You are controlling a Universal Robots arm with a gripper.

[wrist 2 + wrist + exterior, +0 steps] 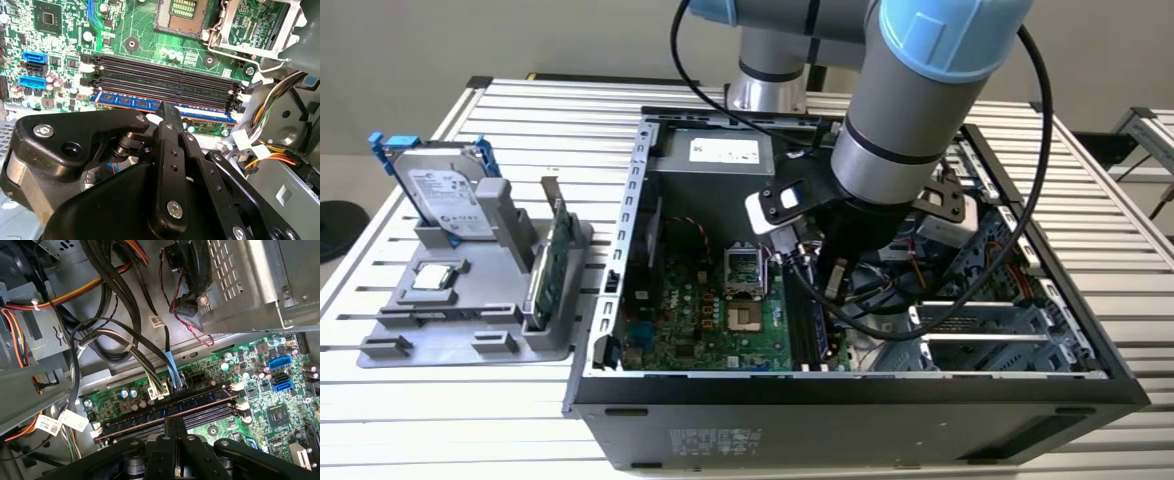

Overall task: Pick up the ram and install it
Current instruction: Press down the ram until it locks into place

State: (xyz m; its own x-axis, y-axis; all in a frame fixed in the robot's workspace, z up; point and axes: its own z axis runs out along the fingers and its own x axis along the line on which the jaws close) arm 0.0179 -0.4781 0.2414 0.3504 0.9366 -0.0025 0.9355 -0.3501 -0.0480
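One arm: it is seen in the exterior view, reaching down into the open computer case that lies on the slatted table.
Gripper, exterior view: the gripper is lowered over the memory slots, at the edge of the green motherboard toward the exterior view's right.
Ram, exterior view: the ram is seen as a thin blue strip standing in the slot area, just under the gripper.
Other parts, exterior view: a grey holder tray is placed at the exterior view's left of the case; a silver hard drive and a green circuit card are held upright in it.
Ram, second wrist view: the ram is seated in the outermost of the black memory slots, along its full length.
Gripper, second wrist view: the black fingers are brought together, and the tip is placed at the top edge of the ram; the jaws look closed, and nothing is gripped between them.
Ram, first wrist view: the ram is seen in its slot, beside a bundle of cables.
Gripper, first wrist view: the gripper is just over the middle of the ram, its fingers pressed together.
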